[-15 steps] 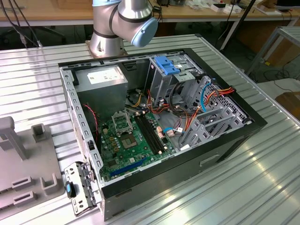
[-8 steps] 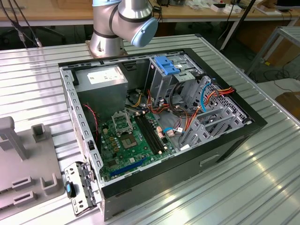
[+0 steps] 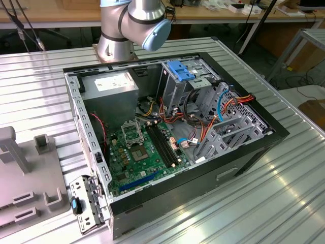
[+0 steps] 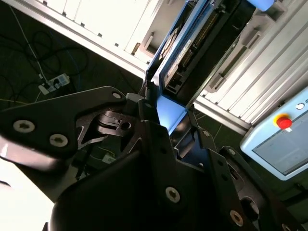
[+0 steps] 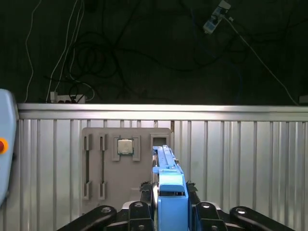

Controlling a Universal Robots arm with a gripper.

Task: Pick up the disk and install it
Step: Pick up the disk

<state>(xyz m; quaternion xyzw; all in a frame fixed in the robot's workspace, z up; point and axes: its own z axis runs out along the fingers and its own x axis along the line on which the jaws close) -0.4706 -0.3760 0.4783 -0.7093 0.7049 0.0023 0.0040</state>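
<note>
The flat grey metal disk with bright blue plastic carrier rails (image 5: 166, 166) is clamped edge-on between the closed fingers of the black gripper (image 5: 168, 192), as both wrist views show. Its long axis runs straight out from the palm. Beyond its far end, in the first wrist view, a grey moulded fixture plate (image 5: 127, 163) carrying a small square silver processor chip (image 5: 125, 146) lies on the ribbed aluminium table (image 5: 240, 159). A pale blue control pendant with a red button (image 4: 283, 137) is seen to one side. In the exterior view, an open black computer case (image 3: 274, 134) stands on the table. A blue plastic bracket (image 3: 179, 70) sits atop its grey drive cage (image 3: 175, 94), and orange and red cables (image 3: 238, 99) are draped beside that cage.
</note>
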